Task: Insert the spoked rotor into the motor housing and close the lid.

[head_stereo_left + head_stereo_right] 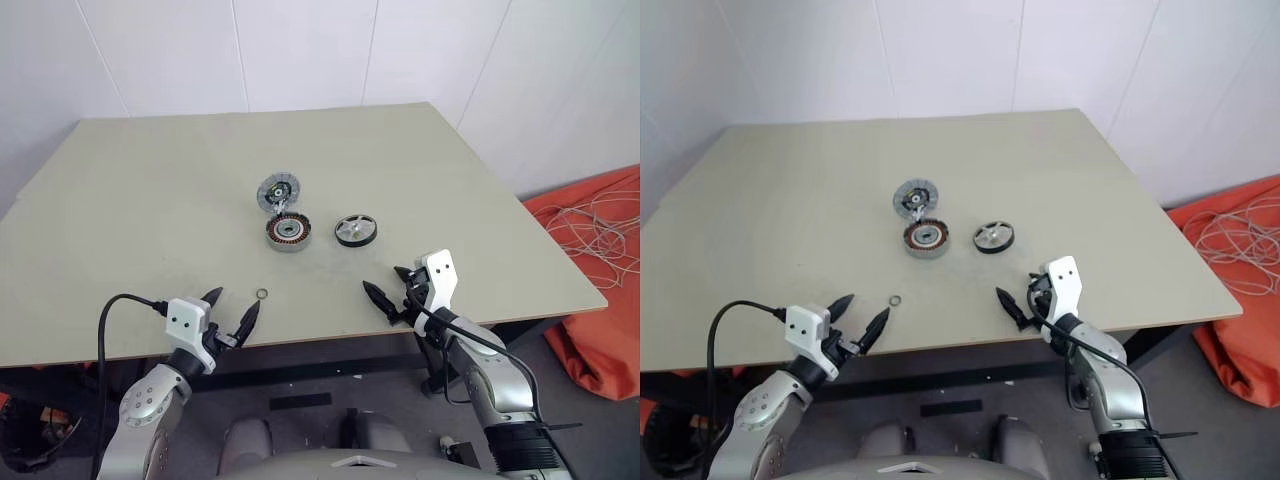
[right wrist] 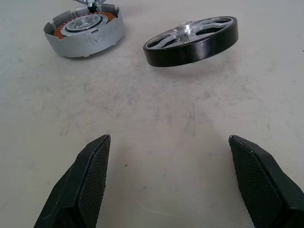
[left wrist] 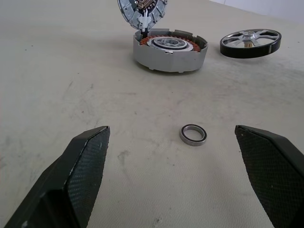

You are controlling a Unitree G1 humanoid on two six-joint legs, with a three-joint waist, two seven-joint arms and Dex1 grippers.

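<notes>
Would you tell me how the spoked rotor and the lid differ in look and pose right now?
The spoked rotor is a black-rimmed wheel with silvery spokes; the lid is a silver-grey ribbed disc with a darker centre. The rotor lies alone on the table, apart from the motor housing on its left, while the lid stands tilted up at the housing's far edge. Both are round, about equally wide, and untouched by either gripper.

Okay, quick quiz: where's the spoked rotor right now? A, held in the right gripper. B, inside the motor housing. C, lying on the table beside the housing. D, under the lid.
C: the spoked rotor lies on the table, apart from the motor housing, with the right gripper open and short of it.
</notes>
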